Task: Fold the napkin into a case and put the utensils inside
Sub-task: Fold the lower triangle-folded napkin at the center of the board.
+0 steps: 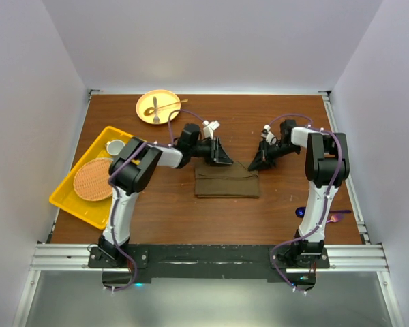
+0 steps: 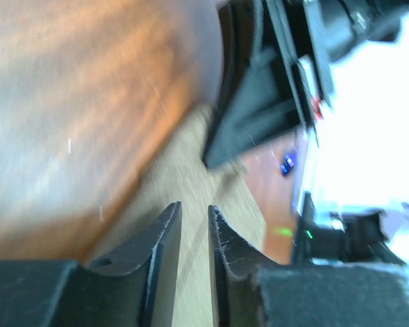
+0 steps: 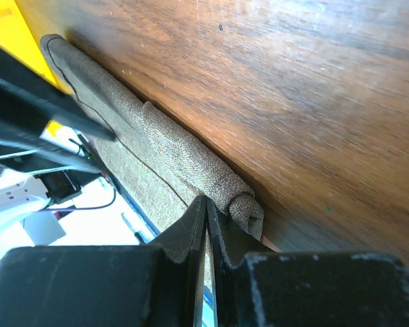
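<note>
Napkin [image 1: 226,184] lies folded mid-table, long axis running left to right, its far edge rolled. Left gripper [image 1: 223,159] sits at the middle of its far edge, jaws a narrow gap apart, nothing seen between them. Right gripper [image 1: 255,164] sits at the far-right corner, jaws almost together; whether they pinch cloth I cannot tell. Utensils [image 1: 157,107] lie far left, nearer the left arm.

The left wrist view is blurred; the right arm [image 1: 322,178] partly hides the blue spoon [image 1: 300,212].
</note>
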`<act>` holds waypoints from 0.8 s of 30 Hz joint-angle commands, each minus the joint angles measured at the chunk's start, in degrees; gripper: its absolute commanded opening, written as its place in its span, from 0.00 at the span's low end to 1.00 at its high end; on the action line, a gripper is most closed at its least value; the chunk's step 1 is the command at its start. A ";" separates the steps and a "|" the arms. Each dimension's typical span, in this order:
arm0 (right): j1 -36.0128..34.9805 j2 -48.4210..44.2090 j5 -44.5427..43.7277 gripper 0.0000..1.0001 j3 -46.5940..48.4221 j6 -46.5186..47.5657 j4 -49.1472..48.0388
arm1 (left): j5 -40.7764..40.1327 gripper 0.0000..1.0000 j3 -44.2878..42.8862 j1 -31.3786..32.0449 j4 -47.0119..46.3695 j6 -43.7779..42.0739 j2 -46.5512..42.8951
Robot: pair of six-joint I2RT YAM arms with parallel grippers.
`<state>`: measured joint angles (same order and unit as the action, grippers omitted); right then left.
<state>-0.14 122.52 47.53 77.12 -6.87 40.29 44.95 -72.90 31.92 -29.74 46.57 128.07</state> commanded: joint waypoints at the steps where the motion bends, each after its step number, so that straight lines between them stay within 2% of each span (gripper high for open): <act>1: -0.03 3.25 -14.13 0.09 -0.13 3.53 -1.18 | 6.39 0.29 6.26 -3.61 2.11 -1.21 -6.60; 6: 0.05 3.07 -15.45 0.10 0.75 4.67 0.22 | 3.66 0.29 9.53 -8.62 11.09 -6.92 -4.33; 9: -0.03 3.25 -16.23 0.10 1.89 5.99 1.27 | 3.65 0.29 10.33 -9.33 13.83 -10.79 -4.23; 15: -0.91 2.38 -15.98 0.10 2.86 8.37 1.80 | 6.73 0.28 6.64 -5.65 13.74 -20.01 -12.31; 20: -1.70 1.50 -15.27 0.10 3.38 9.07 1.63 | 8.05 0.25 1.54 0.49 12.25 -18.18 -11.45; 24: -1.88 1.06 -15.36 0.10 3.82 9.95 2.60 | 7.87 0.22 1.44 2.18 8.57 -13.88 -7.41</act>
<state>-1.85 122.65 43.24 80.79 -1.87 44.86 51.53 -70.67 32.69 -17.61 30.89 118.83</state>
